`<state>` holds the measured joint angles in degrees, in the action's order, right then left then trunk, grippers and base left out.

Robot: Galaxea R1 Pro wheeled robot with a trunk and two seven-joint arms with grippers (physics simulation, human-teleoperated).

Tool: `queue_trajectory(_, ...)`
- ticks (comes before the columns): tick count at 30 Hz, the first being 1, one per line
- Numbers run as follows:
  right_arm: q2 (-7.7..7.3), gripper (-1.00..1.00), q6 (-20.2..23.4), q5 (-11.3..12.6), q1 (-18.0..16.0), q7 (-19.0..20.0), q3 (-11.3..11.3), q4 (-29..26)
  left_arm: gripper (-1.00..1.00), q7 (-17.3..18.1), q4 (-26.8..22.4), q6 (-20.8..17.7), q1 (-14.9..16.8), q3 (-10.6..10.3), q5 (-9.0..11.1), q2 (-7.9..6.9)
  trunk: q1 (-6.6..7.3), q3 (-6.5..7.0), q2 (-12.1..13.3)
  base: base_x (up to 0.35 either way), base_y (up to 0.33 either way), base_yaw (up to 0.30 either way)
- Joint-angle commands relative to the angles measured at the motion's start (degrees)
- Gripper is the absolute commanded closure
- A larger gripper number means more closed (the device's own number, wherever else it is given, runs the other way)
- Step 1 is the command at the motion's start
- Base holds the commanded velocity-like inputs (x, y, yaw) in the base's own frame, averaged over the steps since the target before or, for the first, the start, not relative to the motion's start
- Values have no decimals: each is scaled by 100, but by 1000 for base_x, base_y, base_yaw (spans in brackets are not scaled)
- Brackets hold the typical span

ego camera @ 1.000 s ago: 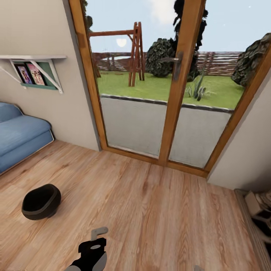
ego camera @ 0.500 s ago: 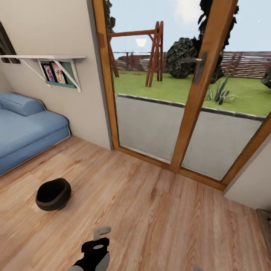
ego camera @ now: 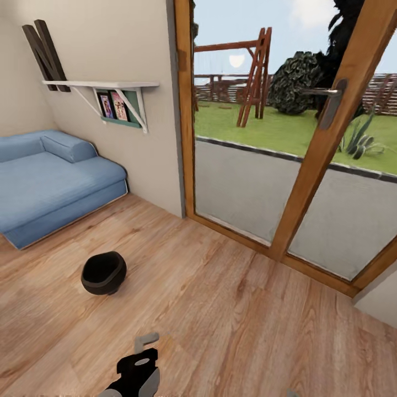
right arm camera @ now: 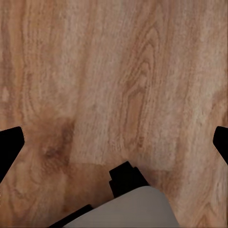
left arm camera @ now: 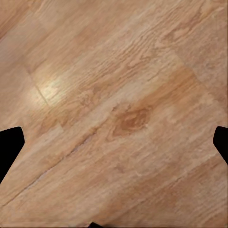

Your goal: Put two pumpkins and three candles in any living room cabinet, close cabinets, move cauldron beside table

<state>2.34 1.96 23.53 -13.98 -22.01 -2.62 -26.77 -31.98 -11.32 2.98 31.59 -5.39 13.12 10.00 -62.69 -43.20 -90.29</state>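
1. Since a second ago the head view has swung toward the robot's left: the glazed door frame sits further right in the picture, more of the blue sofa shows, and a dark letter shape on the wall shelf has come into sight. This is the camera turning, not the things moving.
2. The cauldron (ego camera: 103, 273) stands upright on the wooden floor (ego camera: 231, 331), its wide mouth facing up. It lies ahead and to the left of the robot, well apart from the sofa (ego camera: 49, 184) and from the door.
3. The sofa stands against the left wall, with a bolster cushion at its far end.
4. Above it a white wall shelf (ego camera: 102, 85) on brackets carries the dark letter shape (ego camera: 45, 51) leaning on the wall; framed pictures (ego camera: 113, 105) sit under the shelf.
5. The wooden-framed glass door (ego camera: 325, 138) has a metal handle (ego camera: 331, 99); outside are grass, a wooden swing frame (ego camera: 255, 71), bushes and a fence.
6. The left arm's end (ego camera: 138, 369) shows at the lower edge of the head view, over bare floor.
7. The left claw (left arm camera: 114, 142) points at bare floor planks; its dark fingertips (left arm camera: 9, 147) sit at opposite edges of the wrist view, so it is spread wide with nothing between them.
8. The right claw (right arm camera: 114, 142) is likewise spread wide over bare floor, one fingertip (right arm camera: 10, 145) at each side, with a grey-and-black part of the robot (right arm camera: 128, 202) beneath it.
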Motion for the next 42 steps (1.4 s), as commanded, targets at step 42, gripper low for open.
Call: queue_trajectory(42, -85, -100, 435, -846, -35, -14, -19, -20, -100, 130, 796, 663, -236, 353, 893, -398, 924, 496, 1684, 0, 0, 185)
